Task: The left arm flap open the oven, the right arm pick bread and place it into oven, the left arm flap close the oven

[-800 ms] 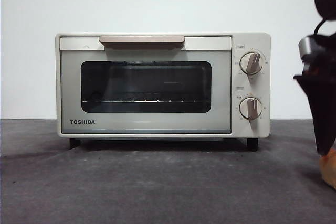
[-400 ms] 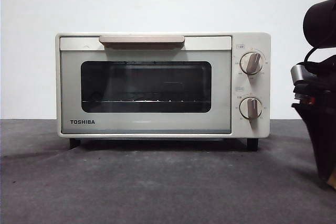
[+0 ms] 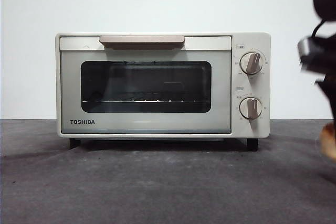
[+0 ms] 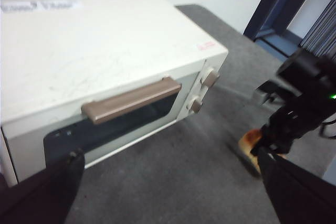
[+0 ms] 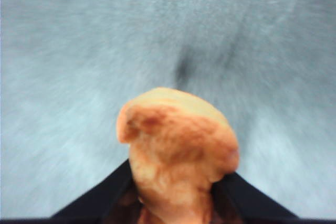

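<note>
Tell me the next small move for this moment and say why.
Probably the left gripper, jaws open and hovering in front of the oven, should reach for the handle and flap the door down. The door is shut, while the right gripper already holds the bread off to the side.

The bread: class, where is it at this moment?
The bread is gripped in the right gripper, off the oven's knob side; the front view shows it at the right edge, just above the table.
</note>
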Controlling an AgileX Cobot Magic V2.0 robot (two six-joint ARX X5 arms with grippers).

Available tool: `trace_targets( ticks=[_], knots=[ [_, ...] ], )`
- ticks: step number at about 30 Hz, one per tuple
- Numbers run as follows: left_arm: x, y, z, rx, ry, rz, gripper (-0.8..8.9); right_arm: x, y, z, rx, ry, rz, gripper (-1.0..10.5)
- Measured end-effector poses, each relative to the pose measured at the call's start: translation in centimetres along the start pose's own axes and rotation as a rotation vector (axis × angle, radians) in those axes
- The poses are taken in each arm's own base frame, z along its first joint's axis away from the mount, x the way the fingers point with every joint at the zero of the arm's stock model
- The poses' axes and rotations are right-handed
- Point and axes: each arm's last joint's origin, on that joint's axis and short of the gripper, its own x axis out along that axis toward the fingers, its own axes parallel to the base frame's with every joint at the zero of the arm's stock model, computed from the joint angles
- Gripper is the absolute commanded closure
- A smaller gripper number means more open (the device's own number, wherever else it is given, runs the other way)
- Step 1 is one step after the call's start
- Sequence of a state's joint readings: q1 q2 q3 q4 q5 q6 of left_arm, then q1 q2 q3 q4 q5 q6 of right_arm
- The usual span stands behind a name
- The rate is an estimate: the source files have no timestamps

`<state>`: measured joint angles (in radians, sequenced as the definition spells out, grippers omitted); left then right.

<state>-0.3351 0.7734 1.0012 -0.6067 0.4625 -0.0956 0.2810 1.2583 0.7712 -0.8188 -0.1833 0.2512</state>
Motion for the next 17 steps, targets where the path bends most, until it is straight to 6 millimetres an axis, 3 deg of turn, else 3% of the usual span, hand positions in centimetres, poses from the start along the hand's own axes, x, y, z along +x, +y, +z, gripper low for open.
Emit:
trace_targets(
  ticks=[4, 11, 17],
  knots=[
    [1.2, 0.6, -0.1, -0.024, 0.049, 0.005, 4.57, -3.2, 0.4, -0.9, -0.017, -0.088, 0.027, 8.1],
    [3.3, 1.5, -0.2, -0.061, 0.129, 0.006, 7.99, -8.8, 0.8, -4.2, -0.079, -0.345, 0.142, 8.1],
    [5.7, 2.1, 0.9, -0.087, 0.208, -0.006, 8.03, -12.3, 0.5, -7.9, -0.131, -0.565, 0.210, 8.1]
  ],
)
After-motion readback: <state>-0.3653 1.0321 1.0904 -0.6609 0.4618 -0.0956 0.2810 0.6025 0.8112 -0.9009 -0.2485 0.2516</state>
